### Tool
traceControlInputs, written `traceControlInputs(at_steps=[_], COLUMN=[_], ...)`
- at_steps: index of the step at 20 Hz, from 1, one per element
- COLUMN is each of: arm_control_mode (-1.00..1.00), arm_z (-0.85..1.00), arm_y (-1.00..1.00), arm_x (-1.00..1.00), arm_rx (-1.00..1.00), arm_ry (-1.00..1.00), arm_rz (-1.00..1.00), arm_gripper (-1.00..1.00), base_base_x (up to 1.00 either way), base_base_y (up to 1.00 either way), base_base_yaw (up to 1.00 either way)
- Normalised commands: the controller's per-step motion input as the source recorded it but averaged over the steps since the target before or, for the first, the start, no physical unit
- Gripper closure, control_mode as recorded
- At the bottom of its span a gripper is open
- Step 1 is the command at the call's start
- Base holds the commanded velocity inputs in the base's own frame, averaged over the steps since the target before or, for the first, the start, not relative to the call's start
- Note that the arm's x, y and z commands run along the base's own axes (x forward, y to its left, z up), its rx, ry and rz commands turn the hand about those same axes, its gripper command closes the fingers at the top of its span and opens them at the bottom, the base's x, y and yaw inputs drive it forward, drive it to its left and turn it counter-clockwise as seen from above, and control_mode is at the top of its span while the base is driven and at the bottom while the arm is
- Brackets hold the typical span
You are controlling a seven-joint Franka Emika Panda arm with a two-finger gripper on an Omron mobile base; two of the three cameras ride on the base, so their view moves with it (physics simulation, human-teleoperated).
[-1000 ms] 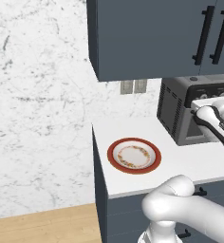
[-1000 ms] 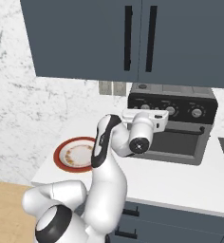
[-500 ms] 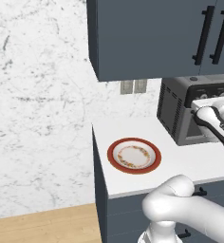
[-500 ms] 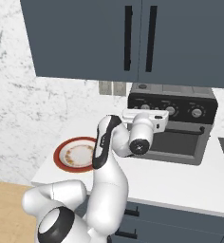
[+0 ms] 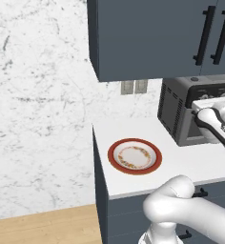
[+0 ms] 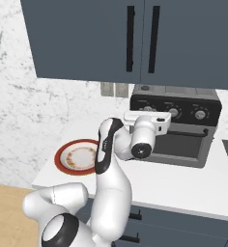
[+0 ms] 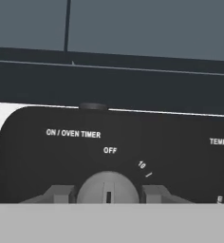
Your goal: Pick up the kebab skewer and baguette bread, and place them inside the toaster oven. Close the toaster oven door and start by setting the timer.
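A: Where has the gripper (image 7: 107, 192) got to?

B: Up against the knob panel of the toaster oven (image 6: 176, 126). In the hand view its two fingertips (image 7: 61, 193) sit at nine and three o'clock of the timer knob (image 7: 107, 186), close on either side of it, with "ON / OVEN TIMER" printed at about eleven o'clock and "OFF" at twelve.

A: Are the fingers actually pressing the knob?

B: They straddle it closely, but contact cannot be told for sure (the grey band cuts the view off just below).

A: And the toaster oven door (image 6: 182, 144)?

B: Upright and closed in the right base view.

A: The kebab skewer and baguette bread?

B: Whether they lie inside cannot be made out. The red-rimmed plate (image 5: 135, 156) lies on the white counter (image 5: 181, 164), at about nine o'clock of the oven.
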Motion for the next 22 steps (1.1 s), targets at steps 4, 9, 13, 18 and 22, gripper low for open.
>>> traceControlInputs(at_steps=[4,9,13,18,22], arm_control_mode=[-1.00,-1.00,-1.00,-1.00,-1.00], arm_z=[-0.04,0.00,0.00,0.00,0.00], arm_y=[0.01,0.00,0.06,0.16,0.05], arm_x=[0.00,-0.01,-0.11,-0.16,-0.07], arm_rx=[0.00,0.01,0.12,0.25,0.33], arm_ry=[0.00,0.00,0.00,0.00,0.00], arm_rz=[0.00,0.00,0.00,0.00,0.00], arm_gripper=[1.00,1.00,1.00,1.00,1.00], base_base_x=[0.00,0.00,0.00,0.00,0.00], base_base_y=[0.00,0.00,0.00,0.00,0.00], base_base_yaw=[0.00,0.00,0.00,0.00,0.00])
